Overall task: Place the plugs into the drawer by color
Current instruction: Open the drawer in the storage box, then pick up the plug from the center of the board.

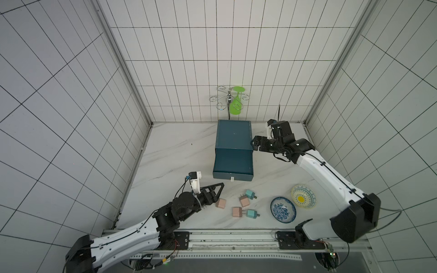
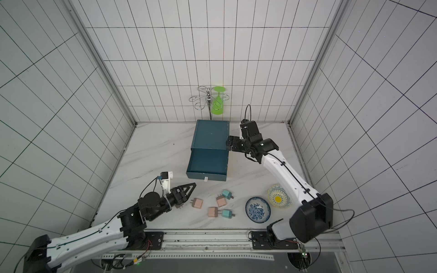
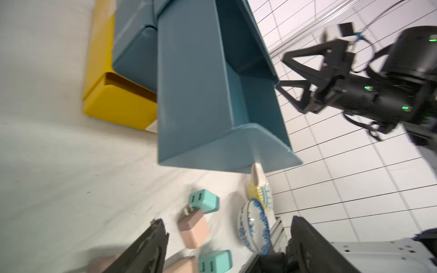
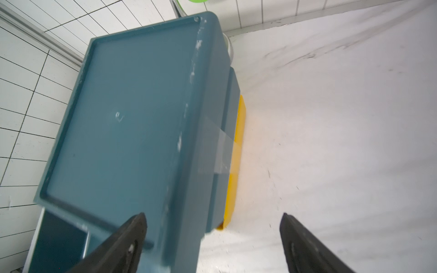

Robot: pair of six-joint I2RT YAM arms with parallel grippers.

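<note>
Closest up is the right arm (image 1: 331, 179); the right claw (image 1: 253, 143) is spread beside the drawer chest (image 1: 233, 134), by the tabletop's (image 1: 177, 153) back edge. Its top drawer (image 1: 233, 176) is out and empty. The left claw (image 1: 218, 192) is spread, holding nothing — lower it over the pink plug (image 1: 220, 203) near the front edge and pinch flat sides, not prongs.

White tiled walls (image 1: 189, 59) with dark grout lines around a pale marbled tabletop (image 1: 175, 156)

Teal-blue drawer (image 1: 233, 134), yellow lowest tier (image 3: 118, 106); peach plugs (image 1: 220, 203), pale-teal plugs (image 1: 250, 194); blue-patterned bowl (image 1: 283, 209).
</note>
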